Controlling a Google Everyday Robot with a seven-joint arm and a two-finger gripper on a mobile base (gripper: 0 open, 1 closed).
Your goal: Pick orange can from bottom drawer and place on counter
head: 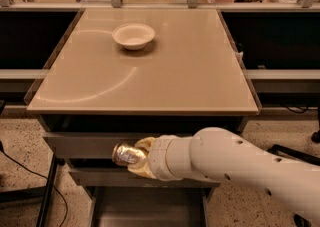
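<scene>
My gripper (134, 157) is shut on the orange can (125, 154), a small can with a shiny silver end facing left. It holds the can in the air in front of the two upper grey drawers, below the counter's front edge. The white arm reaches in from the lower right. The bottom drawer (150, 206) is pulled out below, its flat grey floor bare. The counter (175, 71) is a glossy beige top with a pale curved arc mark.
A white bowl (133, 35) sits on the counter at the back left. Dark shelves flank the counter on both sides. A black cable runs over the speckled floor at the left. Cluttered items stand behind the counter's far edge.
</scene>
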